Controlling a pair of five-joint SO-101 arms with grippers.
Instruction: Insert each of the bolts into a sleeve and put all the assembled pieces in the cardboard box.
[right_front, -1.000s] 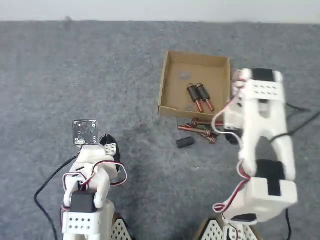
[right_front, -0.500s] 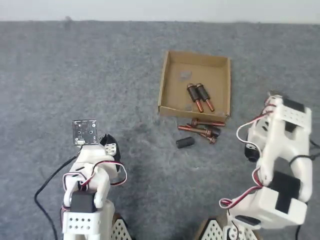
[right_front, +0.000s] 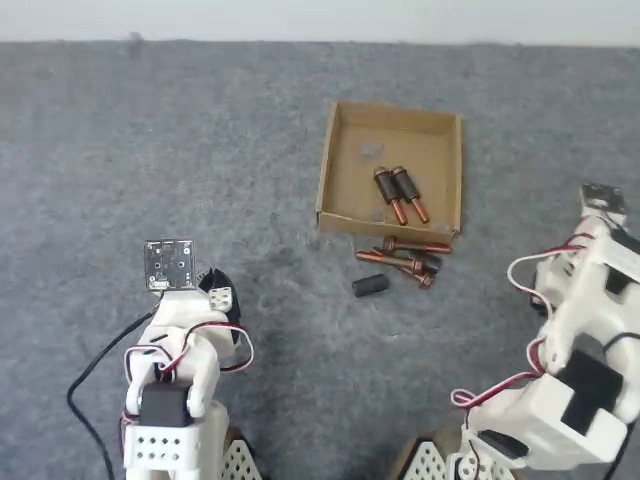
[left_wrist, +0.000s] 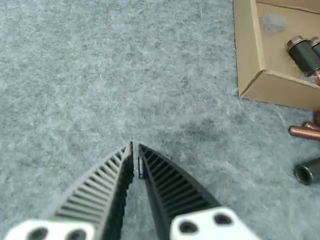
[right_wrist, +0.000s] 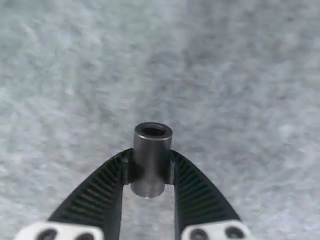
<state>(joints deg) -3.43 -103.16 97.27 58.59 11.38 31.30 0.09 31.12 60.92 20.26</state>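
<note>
One cardboard box; two sleeved bolts inside it; three loose bolts; at least two bare sleeves.

Copper bolts, dk grey sleeve, tan cardboard box, mottled grey carpet.
</note>
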